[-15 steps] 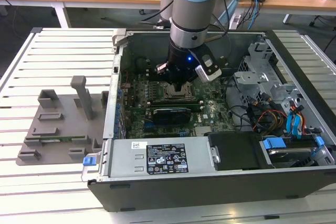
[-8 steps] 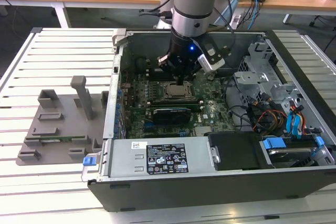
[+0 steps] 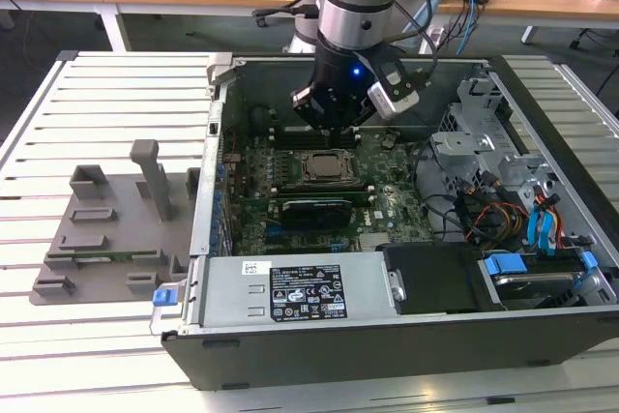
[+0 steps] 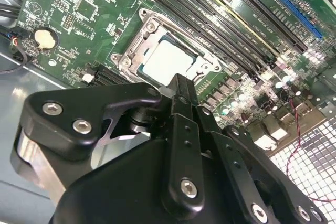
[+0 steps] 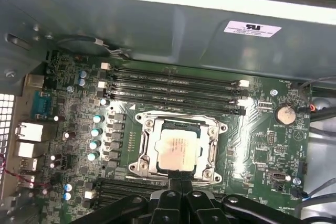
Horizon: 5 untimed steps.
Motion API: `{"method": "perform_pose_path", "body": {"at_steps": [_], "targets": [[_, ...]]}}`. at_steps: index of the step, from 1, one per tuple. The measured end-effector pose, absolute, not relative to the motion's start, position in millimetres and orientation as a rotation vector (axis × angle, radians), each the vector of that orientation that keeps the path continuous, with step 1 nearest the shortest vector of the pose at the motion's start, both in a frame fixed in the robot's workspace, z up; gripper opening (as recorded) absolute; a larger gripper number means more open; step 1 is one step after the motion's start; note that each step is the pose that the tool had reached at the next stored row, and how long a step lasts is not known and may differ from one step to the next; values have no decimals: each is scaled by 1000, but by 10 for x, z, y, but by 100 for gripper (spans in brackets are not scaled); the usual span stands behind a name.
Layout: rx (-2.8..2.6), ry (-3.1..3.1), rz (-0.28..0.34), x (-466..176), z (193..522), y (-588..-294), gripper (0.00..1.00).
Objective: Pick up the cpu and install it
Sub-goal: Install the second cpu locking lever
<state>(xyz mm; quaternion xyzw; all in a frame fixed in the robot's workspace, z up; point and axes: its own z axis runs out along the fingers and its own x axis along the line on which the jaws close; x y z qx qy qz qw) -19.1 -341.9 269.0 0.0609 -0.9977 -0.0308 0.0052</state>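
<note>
The cpu (image 3: 326,165) is a pale silver square lying flat inside the metal socket frame (image 5: 148,129) on the green motherboard (image 3: 387,210). It also appears in both wrist views (image 4: 168,61) (image 5: 177,148). My gripper (image 3: 334,131) hangs just above the board over the middle of the socket, a little higher than the chip. In both wrist views the black fingers (image 5: 176,182) meet in a narrow point above the cpu, and my gripper (image 4: 179,80) is shut with nothing in it. The socket's bracket appears closed around the chip.
The open computer case (image 3: 222,103) lies on a slatted white table (image 3: 97,94). A power supply (image 3: 300,287) lines the near side; drive cage (image 3: 474,142) and cables (image 3: 503,220) fill the exterior view's right. Memory slots (image 5: 173,85) run beside the socket. A grey fixture plate (image 3: 106,229) sits outside.
</note>
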Motion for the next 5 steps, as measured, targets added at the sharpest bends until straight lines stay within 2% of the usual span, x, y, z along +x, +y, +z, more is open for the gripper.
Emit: {"method": "perform_pose_path", "body": {"at_steps": [5], "targets": [[191, -3124, -96, -191, 2693, -3420, 11]]}}
